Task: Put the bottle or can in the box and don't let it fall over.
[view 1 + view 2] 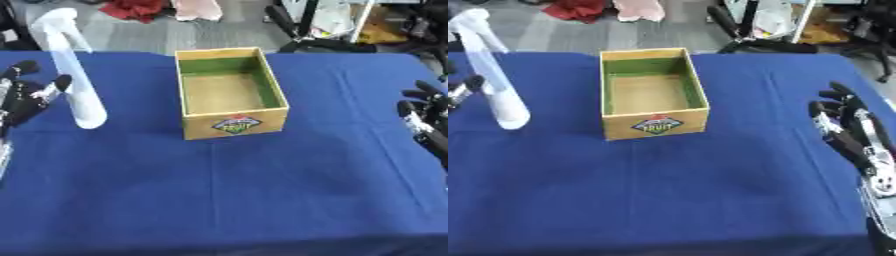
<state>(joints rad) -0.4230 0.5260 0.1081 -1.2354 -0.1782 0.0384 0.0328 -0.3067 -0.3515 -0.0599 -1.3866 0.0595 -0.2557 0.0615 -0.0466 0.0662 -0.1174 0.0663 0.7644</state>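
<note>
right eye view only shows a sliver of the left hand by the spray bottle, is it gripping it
Observer: No. In the left eye view the left hand is open, with its fingers spread and not curled round the white spray bottle.
Operator: which side of it is the hand on
Observer: It is on the bottle's left, level with its lower half. One fingertip is close to the bottle's wall, but I cannot tell whether it touches.
</note>
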